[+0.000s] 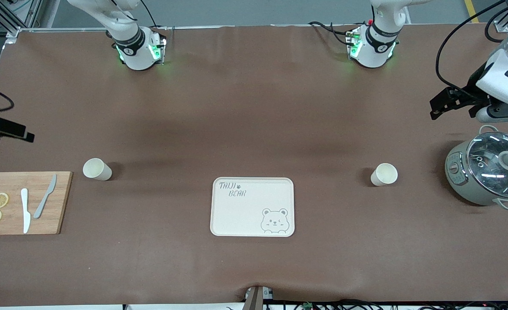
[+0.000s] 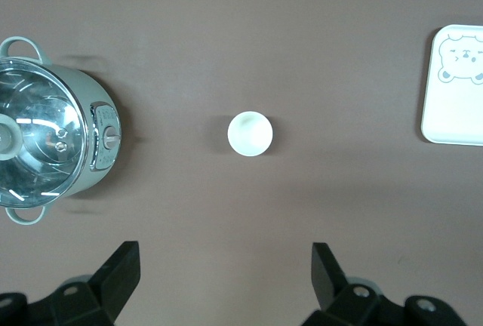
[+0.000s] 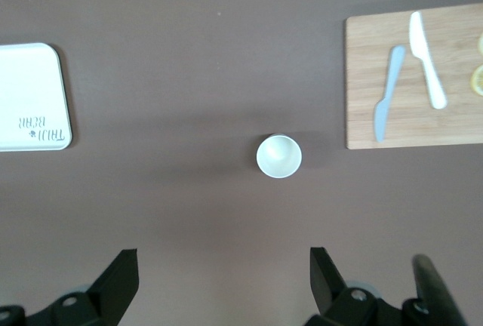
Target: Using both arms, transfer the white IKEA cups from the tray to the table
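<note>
Two white cups stand upright on the brown table, one either side of the bear tray. One cup (image 1: 97, 169) is toward the right arm's end and also shows in the right wrist view (image 3: 278, 156). The other cup (image 1: 384, 174) is toward the left arm's end and also shows in the left wrist view (image 2: 250, 133). My left gripper (image 1: 441, 104) (image 2: 224, 269) hangs open and empty, high over the table beside the pot. My right gripper (image 1: 12, 131) (image 3: 222, 275) hangs open and empty, high over the table's edge by the cutting board. Neither touches a cup.
A white bear tray (image 1: 236, 215) (image 2: 455, 115) (image 3: 30, 77) lies between the cups, nearer the front camera. A grey-green lidded pot (image 1: 486, 172) (image 2: 53, 141) stands at the left arm's end. A wooden board (image 1: 60, 202) (image 3: 362, 69) with two knives and lemon slices lies at the right arm's end.
</note>
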`<state>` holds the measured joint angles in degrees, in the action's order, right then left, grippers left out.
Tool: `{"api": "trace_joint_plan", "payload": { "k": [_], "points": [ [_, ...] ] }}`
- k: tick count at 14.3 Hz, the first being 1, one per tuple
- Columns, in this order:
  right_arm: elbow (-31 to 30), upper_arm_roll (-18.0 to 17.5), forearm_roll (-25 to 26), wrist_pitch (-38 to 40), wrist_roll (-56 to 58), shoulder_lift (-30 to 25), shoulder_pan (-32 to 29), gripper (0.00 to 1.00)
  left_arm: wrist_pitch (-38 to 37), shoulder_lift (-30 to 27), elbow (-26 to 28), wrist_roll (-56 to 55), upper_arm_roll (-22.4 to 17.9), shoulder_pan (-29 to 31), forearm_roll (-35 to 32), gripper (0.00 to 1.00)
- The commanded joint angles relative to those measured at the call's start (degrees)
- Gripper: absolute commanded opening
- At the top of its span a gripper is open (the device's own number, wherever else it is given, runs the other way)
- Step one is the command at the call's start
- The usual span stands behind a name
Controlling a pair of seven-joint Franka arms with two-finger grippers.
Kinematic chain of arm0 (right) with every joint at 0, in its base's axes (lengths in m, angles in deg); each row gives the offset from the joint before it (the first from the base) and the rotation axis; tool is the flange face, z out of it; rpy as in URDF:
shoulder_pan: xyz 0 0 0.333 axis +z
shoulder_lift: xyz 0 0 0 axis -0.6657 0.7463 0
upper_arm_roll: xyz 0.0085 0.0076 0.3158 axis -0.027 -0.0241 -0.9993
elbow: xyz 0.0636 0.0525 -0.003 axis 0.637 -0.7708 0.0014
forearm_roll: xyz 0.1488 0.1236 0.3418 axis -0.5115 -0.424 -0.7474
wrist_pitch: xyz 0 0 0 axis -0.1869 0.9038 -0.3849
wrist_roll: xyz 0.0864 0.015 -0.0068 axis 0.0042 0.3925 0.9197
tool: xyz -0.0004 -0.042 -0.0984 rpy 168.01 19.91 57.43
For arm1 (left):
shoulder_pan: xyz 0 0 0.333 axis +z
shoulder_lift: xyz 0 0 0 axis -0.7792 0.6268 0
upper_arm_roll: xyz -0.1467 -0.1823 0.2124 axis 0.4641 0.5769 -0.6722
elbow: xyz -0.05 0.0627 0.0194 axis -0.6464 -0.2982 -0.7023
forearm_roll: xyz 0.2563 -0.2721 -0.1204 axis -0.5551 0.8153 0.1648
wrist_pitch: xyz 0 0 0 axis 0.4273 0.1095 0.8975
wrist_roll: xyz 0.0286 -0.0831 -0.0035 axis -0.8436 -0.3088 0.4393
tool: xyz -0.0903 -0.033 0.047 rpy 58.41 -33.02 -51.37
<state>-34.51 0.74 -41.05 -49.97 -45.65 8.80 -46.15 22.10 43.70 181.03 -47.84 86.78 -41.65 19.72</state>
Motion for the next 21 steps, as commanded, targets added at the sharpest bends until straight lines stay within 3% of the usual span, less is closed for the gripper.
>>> {"api": "trace_joint_plan", "payload": {
  "k": [1,4,6,12,14,16,19,21],
  "points": [
    [-6.1,-0.2,3.2,1.1,-1.4,-6.8,1.2,1.0,-1.0,-1.2,0.1,0.9,0.3,0.5,0.3,1.0],
    [-14.1,0.0,4.0,-0.3,-1.1,-12.2,0.7,1.0,-1.3,-1.3,0.0,0.9,0.2,0.5,0.3,1.0],
    [-14.9,-0.4,6.7,-0.9,-0.9,-12.6,1.7,1.0,-1.4,-1.3,-0.6,0.5,0.1,0.5,0.4,1.0],
    [-13.9,-0.4,7.8,-3.0,-1.0,-12.4,2.7,1.0,-2.1,-0.5,-2.9,0.2,-0.1,0.7,0.5,1.0],
    [-13.6,-0.4,6.8,-2.3,-0.9,-12.2,2.7,1.0,-3.1,-0.1,-3.5,0.1,-0.2,0.7,0.4,1.0],
    [-13.3,-0.4,2.8,-2.5,-1.2,-12.1,2.7,1.0,-4.0,0.1,-4.2,0.0,-0.4,0.8,0.4,1.0],
    [-10.2,-0.4,3.6,-2.3,-1.0,-12.1,2.6,1.0,-4.0,0.5,-5.2,0.1,-0.4,1.8,0.3,1.0],
    [-11.3,-0.3,2.8,-1.5,-0.9,-13.0,2.4,1.0,-4.3,1.2,-5.8,0.1,-0.4,1.5,0.3,1.0]
  ]
}}
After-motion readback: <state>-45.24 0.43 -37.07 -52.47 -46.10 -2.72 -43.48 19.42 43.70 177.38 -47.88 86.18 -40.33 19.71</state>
